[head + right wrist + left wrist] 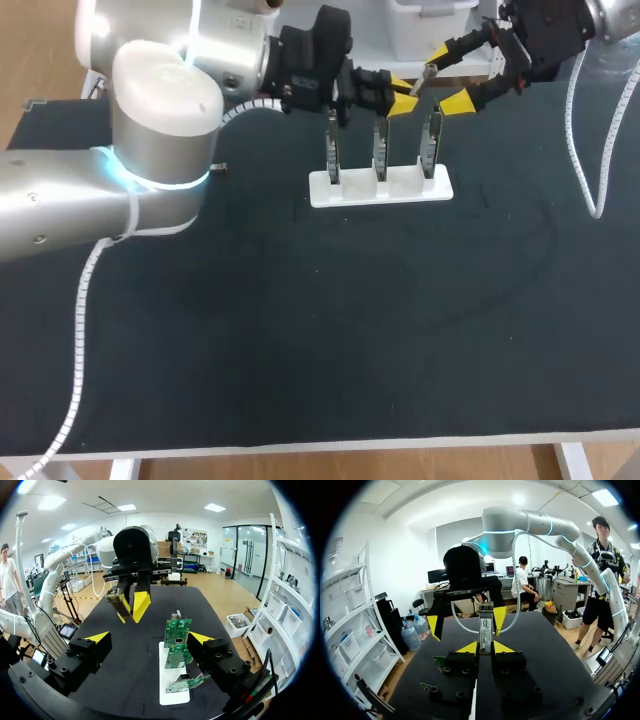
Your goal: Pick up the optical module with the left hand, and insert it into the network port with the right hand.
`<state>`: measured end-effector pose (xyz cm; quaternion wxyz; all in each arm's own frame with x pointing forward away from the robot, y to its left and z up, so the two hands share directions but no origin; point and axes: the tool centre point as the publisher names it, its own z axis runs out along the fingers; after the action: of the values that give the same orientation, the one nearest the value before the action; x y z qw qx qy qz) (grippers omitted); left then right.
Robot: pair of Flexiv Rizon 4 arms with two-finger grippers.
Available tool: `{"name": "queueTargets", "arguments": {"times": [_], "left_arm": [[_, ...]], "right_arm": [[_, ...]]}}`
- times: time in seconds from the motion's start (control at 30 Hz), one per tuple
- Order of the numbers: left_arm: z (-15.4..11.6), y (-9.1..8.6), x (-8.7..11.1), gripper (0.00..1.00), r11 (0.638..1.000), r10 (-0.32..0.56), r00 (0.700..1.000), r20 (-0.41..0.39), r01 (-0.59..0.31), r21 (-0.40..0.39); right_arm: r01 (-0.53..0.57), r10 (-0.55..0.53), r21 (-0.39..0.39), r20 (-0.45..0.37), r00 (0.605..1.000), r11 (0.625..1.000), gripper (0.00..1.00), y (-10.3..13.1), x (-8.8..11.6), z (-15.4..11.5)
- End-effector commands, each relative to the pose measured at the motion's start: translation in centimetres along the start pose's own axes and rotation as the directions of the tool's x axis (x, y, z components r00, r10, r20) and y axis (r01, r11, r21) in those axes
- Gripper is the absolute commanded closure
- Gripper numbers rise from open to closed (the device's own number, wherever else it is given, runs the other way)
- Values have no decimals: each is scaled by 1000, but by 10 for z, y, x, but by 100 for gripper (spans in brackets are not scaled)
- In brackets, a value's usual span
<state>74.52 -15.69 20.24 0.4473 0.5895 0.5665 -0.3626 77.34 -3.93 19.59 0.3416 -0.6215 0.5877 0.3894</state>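
Dark matting covers the table (300, 350), and its near half and front edge lie bare, giving wide open room. From the left side the left arm (160, 110) crosses the far left corner, bulky and high over the mat, with a white coiled cable (80, 330) trailing down past the near left edge. The left gripper (398, 95) hangs above the far middle of the table, its yellow-tipped fingers clamped on the optical module (424, 78), a slim silver bar that points away toward the other arm. Directly below and slightly nearer stands a white base (380, 188) holding three circuit boards upright in a row: the left board (331, 150), the middle board (380, 150) and the right board (430, 150). Their top edges rise close under the left gripper, so they are the only obstacle in the middle of the table. To the right, the right gripper (450, 77) faces the left one with its fingers spread wide apart; the free end of the module lies between them, and contact with either finger cannot be made out. The right arm (560, 30) enters from the far right corner, and a second white cable (580, 150) loops down from it over the right part of the mat, well apart from the base.
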Motion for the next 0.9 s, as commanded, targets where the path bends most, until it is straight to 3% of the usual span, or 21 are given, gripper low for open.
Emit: {"name": "queueTargets", "arguments": {"times": [0.03, 0.3, 0.43, 0.57, 0.9], "left_arm": [[4, 3, -1, 100, 1000, 13, 1000, 10, -13, -8], [-1, 13, 3, 100, 998, 49, 994, 99, -46, -33], [0, 14, 14, 100, 999, 42, 989, 139, -36, -40], [3, 15, 22, 100, 999, 33, 988, 150, -27, -39], [6, 26, 17, 100, 998, 67, 983, 170, -64, -21]], "right_arm": [[0, 0, 3, -1, 1000, 1000, 0, 1, 0, 0], [0, 0, 3, -1, 1000, 1000, 0, 1, 0, 0], [0, 0, 3, -1, 1000, 1000, 0, 1, 0, 0], [0, 0, 3, -1, 1000, 1000, 0, 1, 0, 0], [0, 0, 3, -1, 1000, 1000, 0, 1, 0, 0]]}}
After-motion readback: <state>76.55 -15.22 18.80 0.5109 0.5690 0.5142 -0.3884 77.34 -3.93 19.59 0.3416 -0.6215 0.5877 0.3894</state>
